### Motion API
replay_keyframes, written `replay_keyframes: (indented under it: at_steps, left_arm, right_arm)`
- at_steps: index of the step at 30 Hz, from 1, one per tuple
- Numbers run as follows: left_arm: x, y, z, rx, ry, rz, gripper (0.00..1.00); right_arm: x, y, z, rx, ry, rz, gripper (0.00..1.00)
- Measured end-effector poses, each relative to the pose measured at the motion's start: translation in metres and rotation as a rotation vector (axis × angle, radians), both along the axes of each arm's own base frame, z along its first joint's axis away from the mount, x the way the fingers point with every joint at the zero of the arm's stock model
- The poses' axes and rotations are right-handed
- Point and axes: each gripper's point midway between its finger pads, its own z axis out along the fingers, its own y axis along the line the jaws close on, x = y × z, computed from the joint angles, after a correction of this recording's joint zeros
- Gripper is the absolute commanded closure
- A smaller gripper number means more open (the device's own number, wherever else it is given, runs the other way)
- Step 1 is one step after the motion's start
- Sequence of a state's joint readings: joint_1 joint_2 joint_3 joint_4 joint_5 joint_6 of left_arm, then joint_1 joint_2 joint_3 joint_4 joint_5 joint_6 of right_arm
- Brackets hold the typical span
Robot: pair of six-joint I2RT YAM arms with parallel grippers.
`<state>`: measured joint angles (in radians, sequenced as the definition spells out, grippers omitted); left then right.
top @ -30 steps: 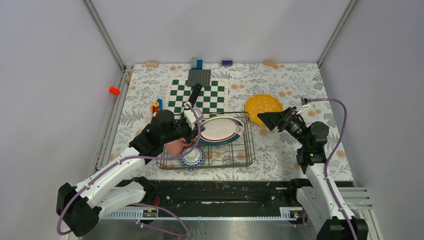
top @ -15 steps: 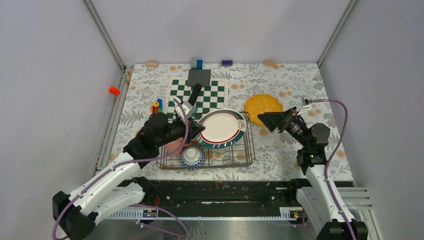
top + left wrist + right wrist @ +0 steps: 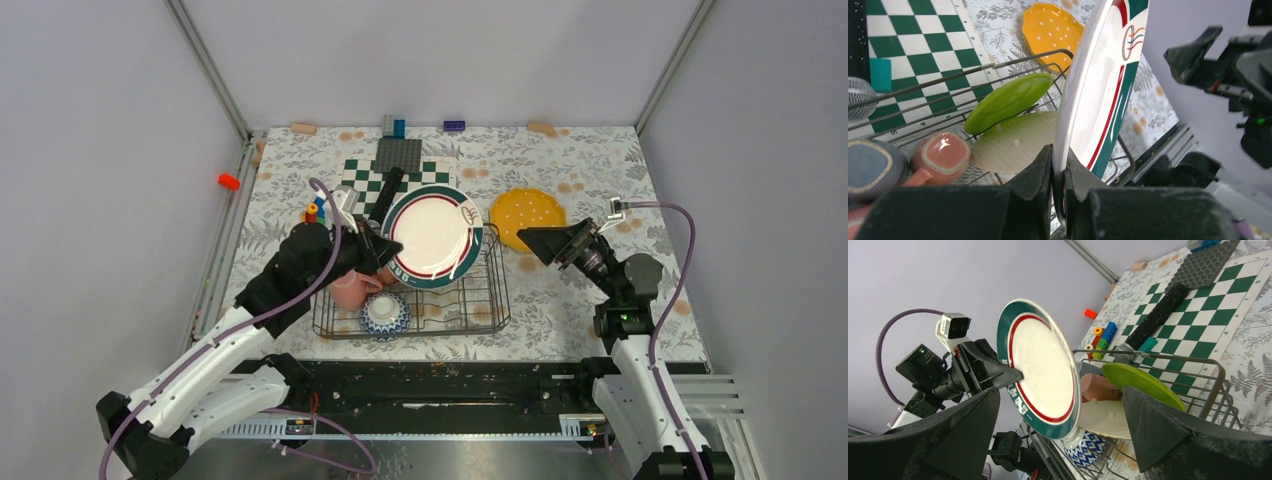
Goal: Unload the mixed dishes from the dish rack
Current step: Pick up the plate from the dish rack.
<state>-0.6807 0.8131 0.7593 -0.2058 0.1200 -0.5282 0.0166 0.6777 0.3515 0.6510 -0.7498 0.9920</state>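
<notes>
My left gripper (image 3: 385, 256) is shut on the rim of the teal-rimmed white plate (image 3: 432, 236) and holds it tilted above the far side of the dark wire dish rack (image 3: 497, 300). The left wrist view shows my pads pinching the plate (image 3: 1108, 80) edge-on. In the rack remain a lime-green plate (image 3: 1008, 101), a pale ribbed plate (image 3: 1018, 147), a salmon mug (image 3: 942, 152), a pink mug (image 3: 347, 291) and a blue-white patterned bowl (image 3: 385, 314). My right gripper (image 3: 535, 243) is open and empty, just right of the rack, facing the plate (image 3: 1040, 370).
A yellow-orange plate (image 3: 527, 215) lies on the floral table right of the rack, under my right gripper. The green-and-white checkered board (image 3: 360, 190) with a dark grey baseplate and a black bar lies behind the rack. Toy blocks (image 3: 312, 212) sit at the left and along the back edge.
My left gripper has lifted the teal-rimmed plate up out of the rack and toward the far side, turning its face upward. The right gripper has barely moved.
</notes>
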Motion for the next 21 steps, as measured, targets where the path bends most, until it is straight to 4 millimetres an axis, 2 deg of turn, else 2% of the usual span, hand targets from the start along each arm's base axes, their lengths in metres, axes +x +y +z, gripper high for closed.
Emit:
replay_keyframes:
  at_steps: [7,15,18,21]
  left_arm:
    - [0.012,0.012,0.020,-0.116,0.137,0.195,1.00]
    - [0.017,0.014,0.011,-0.215,0.315,0.324,1.00]
    - [0.019,0.015,0.012,-0.264,0.357,0.366,1.00]
    - [0.019,0.014,0.013,-0.296,0.381,0.379,1.00]
  right_arm:
    - [-0.006,0.000,0.010,0.049,-0.002,0.005,0.00]
    - [-0.002,0.002,0.005,0.070,0.046,0.013,0.01]
    - [0.001,0.011,-0.006,0.066,0.100,0.033,0.02]
    - [-0.001,0.029,-0.014,0.035,0.161,0.078,0.06]
